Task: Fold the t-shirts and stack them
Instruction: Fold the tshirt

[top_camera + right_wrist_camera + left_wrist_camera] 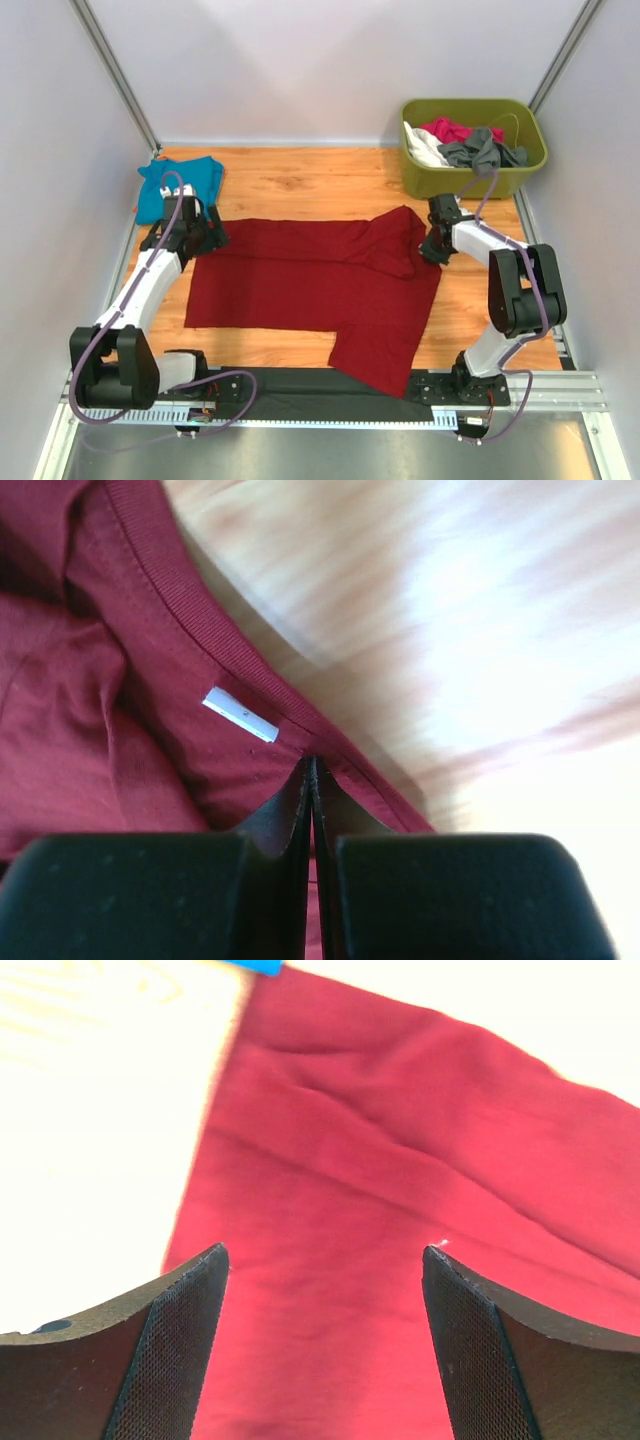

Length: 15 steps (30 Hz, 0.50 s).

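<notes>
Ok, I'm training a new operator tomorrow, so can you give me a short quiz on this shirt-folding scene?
1. True or false: the left gripper is shut on the dark red shirt.
2. Where on the table does the teal-blue shirt lie? A) near edge; B) far left corner; C) under the dark red shirt.
3. Fill in: the right gripper is shut on the dark red shirt's collar, beside a small white ____.
Key: 1 false, it hangs open above the shirt; 2 B; 3 label.
</notes>
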Tool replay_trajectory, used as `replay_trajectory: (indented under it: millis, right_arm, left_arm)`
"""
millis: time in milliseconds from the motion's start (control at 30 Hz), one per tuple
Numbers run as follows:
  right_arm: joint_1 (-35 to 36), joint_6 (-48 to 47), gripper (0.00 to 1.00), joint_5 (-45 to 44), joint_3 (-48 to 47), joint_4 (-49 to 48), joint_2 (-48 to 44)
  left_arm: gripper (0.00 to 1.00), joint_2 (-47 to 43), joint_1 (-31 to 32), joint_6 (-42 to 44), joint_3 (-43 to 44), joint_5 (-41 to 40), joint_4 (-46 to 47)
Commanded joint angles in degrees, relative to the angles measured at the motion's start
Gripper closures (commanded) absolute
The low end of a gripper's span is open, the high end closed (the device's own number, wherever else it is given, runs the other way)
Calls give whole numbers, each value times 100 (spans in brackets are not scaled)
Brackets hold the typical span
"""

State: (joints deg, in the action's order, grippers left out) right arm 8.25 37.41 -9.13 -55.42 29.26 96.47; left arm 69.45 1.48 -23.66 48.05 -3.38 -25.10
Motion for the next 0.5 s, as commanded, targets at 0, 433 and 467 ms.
replay_trajectory:
  millis: [0, 433, 467]
  right_arm:
    - [-446, -286, 100, -581, 268, 493, -58]
    - [-931, -1516, 100, -231, -1417, 1044, -118]
    - [-870, -1543, 100, -204, -1584, 1186, -215]
  left_arm:
    - [15, 296, 2, -419, 397, -382, -257]
    - [32, 930, 81, -1228, -120, 294, -109]
    - [32, 860, 98, -1298, -164, 294, -91]
